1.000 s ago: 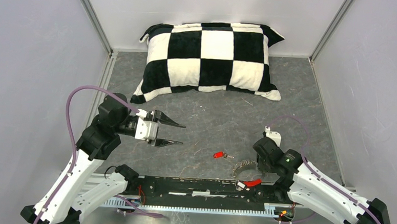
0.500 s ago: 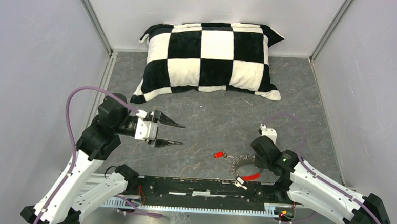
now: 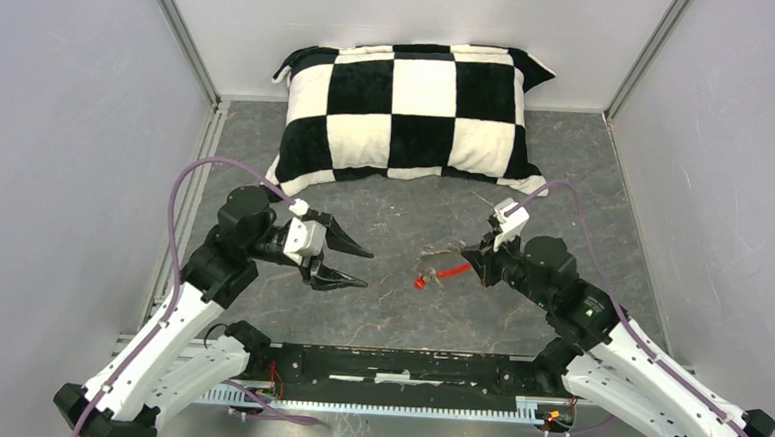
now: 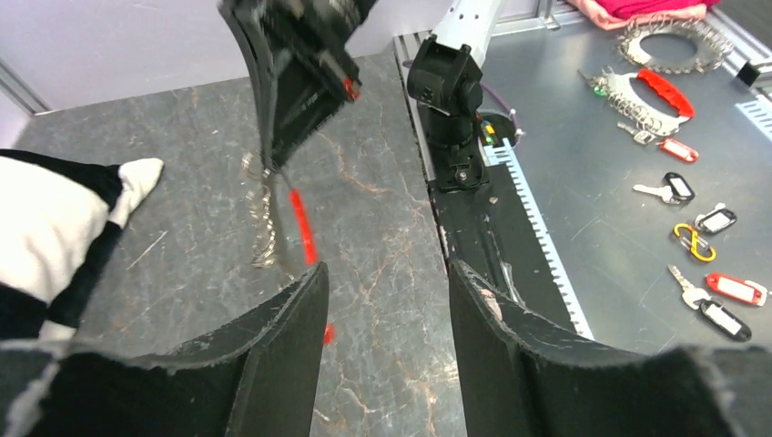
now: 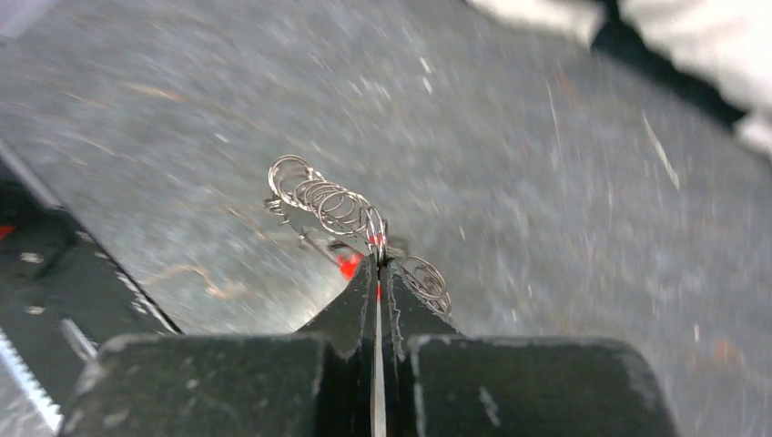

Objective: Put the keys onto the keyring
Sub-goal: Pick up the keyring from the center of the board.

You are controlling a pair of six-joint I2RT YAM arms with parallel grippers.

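My right gripper is shut on the keyring, a silvery coil with a red section, and holds it over the middle of the floor. In the right wrist view the coil sticks out past my closed fingertips. In the left wrist view it hangs from the right gripper. The red-headed key shows just below the ring's left end; I cannot tell if it hangs on the ring or lies on the floor. My left gripper is open and empty, pointing at the ring from the left. The black-and-white key is not visible.
A black-and-white checkered pillow lies at the back. A black rail runs along the near edge. Grey walls close in both sides. Spare keys and rings lie on a metal surface beyond the rail.
My right gripper has lifted the keyring from near the front rail and carried it back and left to mid-floor. My left gripper has barely moved, only sinking a little.
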